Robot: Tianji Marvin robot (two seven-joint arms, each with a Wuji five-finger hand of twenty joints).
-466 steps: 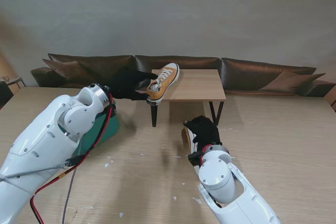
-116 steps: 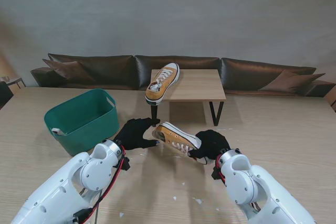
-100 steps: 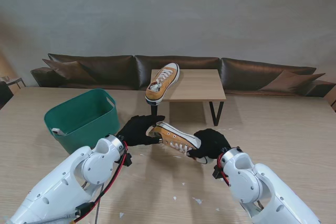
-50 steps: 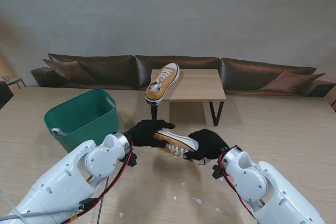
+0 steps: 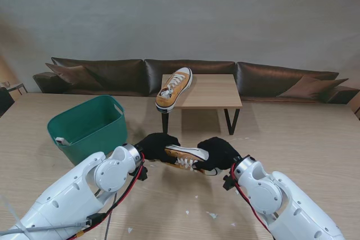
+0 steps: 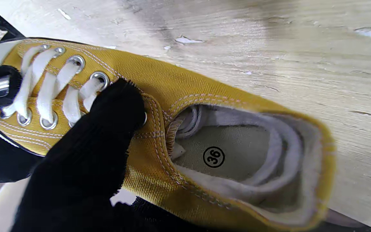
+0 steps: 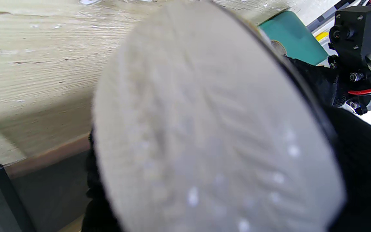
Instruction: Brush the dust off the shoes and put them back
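We log the wooden table (image 5: 315, 139) as the largest item; small white flecks (image 5: 211, 214) lie on it near us. At 12 o'clock, beyond its far edge, a brown sofa (image 5: 264, 74) runs along the wall, with a small side table (image 5: 208, 91) in front of it. A green basket (image 5: 90, 127) stands on the table at about 10 o'clock from the hands.

1 mustard sneaker (image 5: 174, 88) rests tilted on the side table's left corner, heel hanging over the edge. The second sneaker (image 5: 184, 155) is held between both hands, just nearer to us than the side table's legs.

Our left hand (image 5: 157, 146), black-gloved, is closed on this second sneaker's heel end; the left wrist view shows one finger (image 6: 114, 109) pressed on the upper beside the white laces (image 6: 47, 93), and a "36" printed on the insole (image 6: 214, 157).

Our right hand (image 5: 216, 153) is clamped on the toe end; the right wrist view is filled by the blurred pale sole (image 7: 211, 129).
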